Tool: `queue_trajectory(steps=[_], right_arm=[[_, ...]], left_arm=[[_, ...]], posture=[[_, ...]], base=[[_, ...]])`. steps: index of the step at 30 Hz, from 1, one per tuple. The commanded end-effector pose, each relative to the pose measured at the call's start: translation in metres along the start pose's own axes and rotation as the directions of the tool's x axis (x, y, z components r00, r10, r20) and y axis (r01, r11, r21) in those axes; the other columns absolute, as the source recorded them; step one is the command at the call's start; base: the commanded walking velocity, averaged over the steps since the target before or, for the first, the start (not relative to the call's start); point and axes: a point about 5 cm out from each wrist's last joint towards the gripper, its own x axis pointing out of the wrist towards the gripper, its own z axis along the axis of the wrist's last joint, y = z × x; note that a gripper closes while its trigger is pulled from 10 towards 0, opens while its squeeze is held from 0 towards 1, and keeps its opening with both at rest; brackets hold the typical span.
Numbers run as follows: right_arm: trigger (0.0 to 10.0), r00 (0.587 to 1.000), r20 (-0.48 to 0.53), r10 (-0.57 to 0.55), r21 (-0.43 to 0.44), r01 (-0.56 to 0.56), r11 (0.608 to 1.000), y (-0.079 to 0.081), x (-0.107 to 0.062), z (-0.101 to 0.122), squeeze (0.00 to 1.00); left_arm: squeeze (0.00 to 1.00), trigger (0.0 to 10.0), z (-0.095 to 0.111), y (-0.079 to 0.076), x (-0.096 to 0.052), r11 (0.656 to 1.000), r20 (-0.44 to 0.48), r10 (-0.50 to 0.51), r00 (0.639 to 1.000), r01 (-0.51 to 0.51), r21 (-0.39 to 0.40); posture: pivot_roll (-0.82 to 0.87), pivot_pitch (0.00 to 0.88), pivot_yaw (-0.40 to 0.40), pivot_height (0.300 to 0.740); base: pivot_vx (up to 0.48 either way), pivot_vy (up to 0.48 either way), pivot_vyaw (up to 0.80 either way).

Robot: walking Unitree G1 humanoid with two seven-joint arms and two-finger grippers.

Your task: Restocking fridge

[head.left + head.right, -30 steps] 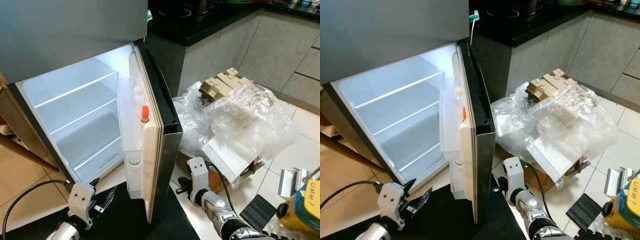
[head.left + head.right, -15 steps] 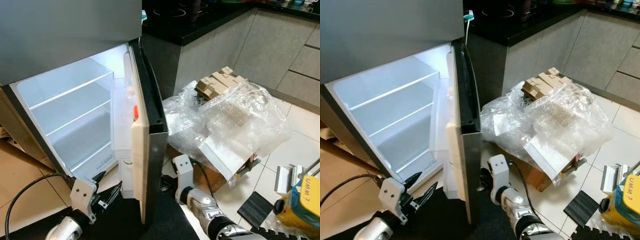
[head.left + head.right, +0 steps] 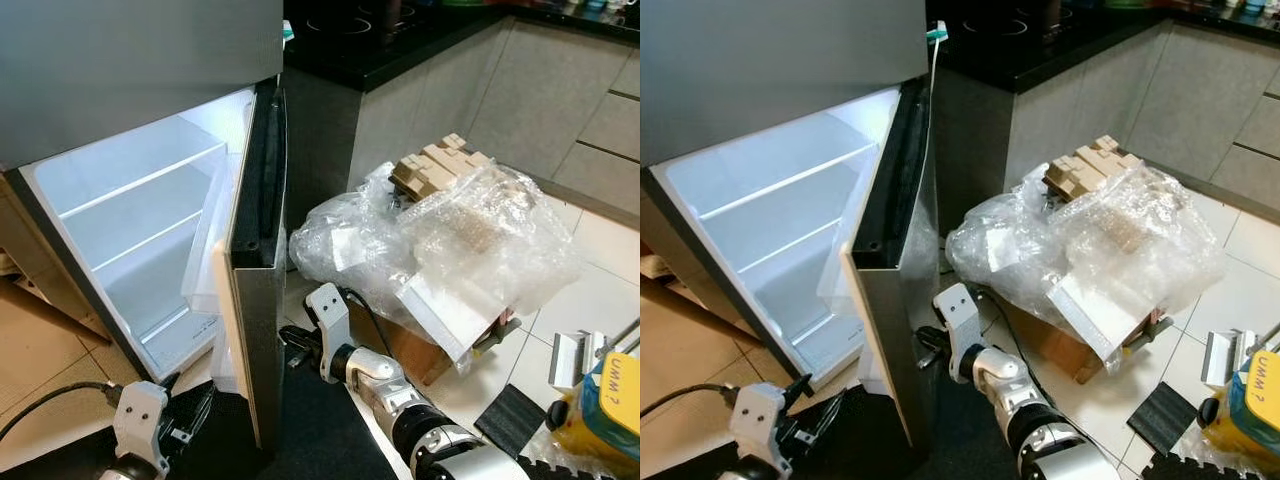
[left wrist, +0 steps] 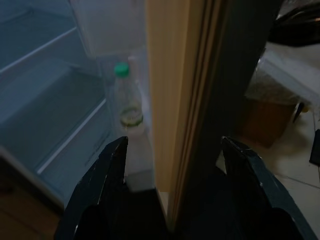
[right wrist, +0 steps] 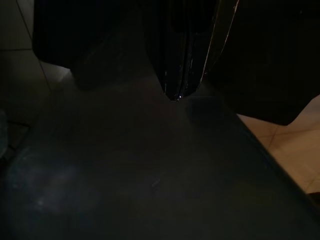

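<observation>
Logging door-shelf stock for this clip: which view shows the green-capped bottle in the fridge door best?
The left wrist view: the green-capped bottle stands upright in the door shelf, seen between the left gripper's open fingers. In both eye views the fridge door is edge-on and hides it. The right wrist view is too dark.

my left pincer hangs low, its two black fingers spread wide apart. my right arm reaches forward and inward, wrist bent, with the right pincer fingers pressed together at their tips.
</observation>
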Motion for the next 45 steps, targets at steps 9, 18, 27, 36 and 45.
queue_trajectory(steps=[9, 18, 27, 36, 45], right_arm=[[10.0, 0.9, -0.286, -0.328, 0.002, 0.343, 0.94, -0.029, -0.054, -0.075, 0.0], [10.0, 0.77, -0.424, -0.476, -0.028, 0.514, 0.857, -0.049, -0.116, -0.121, 0.0], [10.0, 0.77, -0.438, -0.465, -0.044, 0.498, 0.866, -0.037, -0.121, -0.132, 0.0], [10.0, 0.805, -0.381, -0.454, -0.007, 0.488, 0.873, -0.036, -0.104, -0.118, 0.0], [10.0, 0.923, -0.117, -0.365, 0.047, 0.373, 0.927, -0.04, -0.046, -0.046, 0.0]], left_arm=[[0.0, 10.0, -0.05, 0.015, -0.013, 0.94, -0.292, 0.311, 0.904, -0.338, -0.043], [0.0, 10.0, -0.073, 0.0, -0.011, 0.896, -0.453, 0.357, 0.817, -0.437, -0.083], [0.0, 10.0, -0.076, -0.017, 0.005, 0.922, -0.485, 0.306, 0.819, -0.382, -0.062], [0.0, 10.0, -0.065, -0.019, 0.012, 0.944, -0.373, 0.31, 0.874, -0.33, 0.013], [0.0, 10.0, -0.023, -0.02, 0.033, 0.991, -0.075, 0.132, 0.988, -0.131, 0.02]], posture=[[-0.07, 0.055, -0.049, 0.74], [-0.09, 0.053, -0.024, 0.74], [-0.11, 0.046, -0.016, 0.74], [-0.1, 0.039, -0.022, 0.74], [-0.09, 0.035, -0.042, 0.74]], base=[[0.0, 0.0, 0.0], [0.0, 0.0, 0.0], [0.0, 0.0, 0.0], [0.0, 0.0, 0.0], [0.0, 0.0, 0.0]])
